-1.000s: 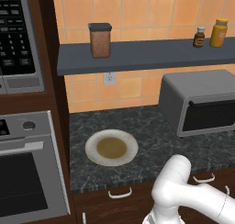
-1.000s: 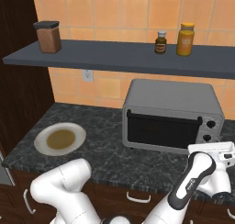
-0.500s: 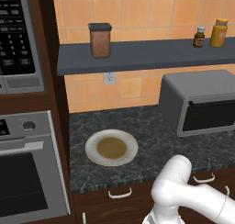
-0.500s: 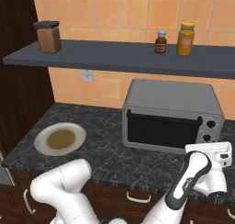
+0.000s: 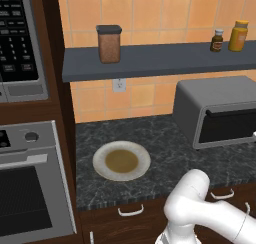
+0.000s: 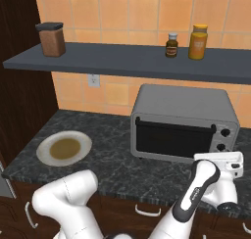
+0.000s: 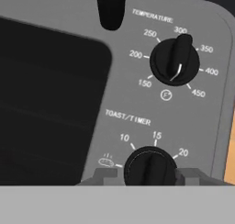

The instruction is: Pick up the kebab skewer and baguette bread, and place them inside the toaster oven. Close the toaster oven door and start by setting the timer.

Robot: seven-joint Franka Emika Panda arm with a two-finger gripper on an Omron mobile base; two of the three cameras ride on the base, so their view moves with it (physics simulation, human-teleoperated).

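The grey toaster oven (image 6: 184,120) (image 5: 220,113) stands on the dark counter, and its dark-glass door (image 6: 171,140) (image 7: 46,94) is closed. My gripper (image 7: 150,175) (image 6: 219,157) is at the control panel on the oven's right. Its two fingertips (image 7: 105,175) stand apart on either side of the black timer knob (image 7: 150,169), so it is open, not shut on the knob. The temperature knob (image 7: 175,60) sits above it. The kebab skewer and baguette bread are out of view.
A white plate (image 5: 121,160) (image 6: 63,148) with a brown stain lies left of the oven. On the shelf above are a brown jar (image 5: 109,43) and two bottles (image 6: 198,42). A microwave (image 5: 20,38) and a built-in oven (image 5: 30,188) fill the far left.
My hand has shifted slightly left in front of the oven's control panel. The oven, plate and shelf items have not moved.
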